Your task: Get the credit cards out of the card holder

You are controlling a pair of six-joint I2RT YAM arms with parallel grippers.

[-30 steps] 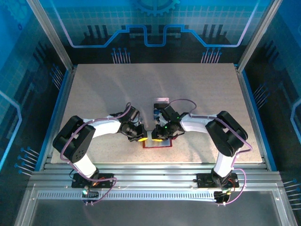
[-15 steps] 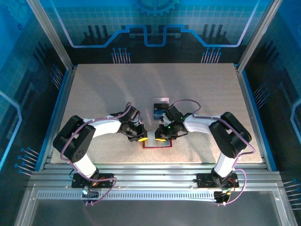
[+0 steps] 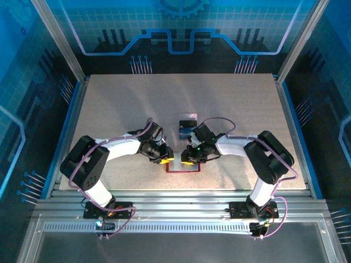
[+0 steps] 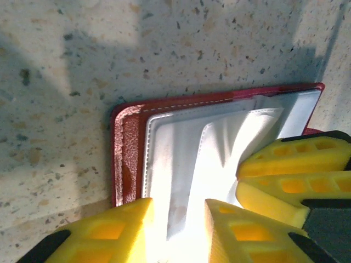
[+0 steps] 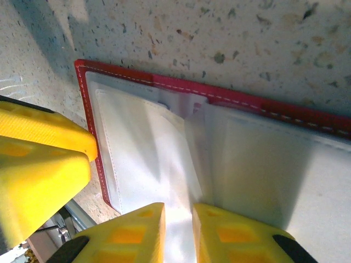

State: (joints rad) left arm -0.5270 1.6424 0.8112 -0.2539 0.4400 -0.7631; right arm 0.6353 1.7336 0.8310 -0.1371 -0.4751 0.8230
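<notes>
As it lies open, the red card holder (image 4: 124, 148) shows pale pockets (image 4: 184, 159).

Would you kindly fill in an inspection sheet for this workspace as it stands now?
Surface: speckled beige table, no spills seen.
Job's things: red card holder lies open by the near edge, pale pockets up; credit cards sit in a small pile beyond it, outside the holder.
Clutter: nothing seen.
Pincers: left pincer is down on the holder's left side, fingers apart; right pincer is down on its right side, fingers nearly together, grip unclear.
Cables: purple cables run along both arms; none seen on the holder.
Surroundings: aluminium frame, blue panels.
</notes>
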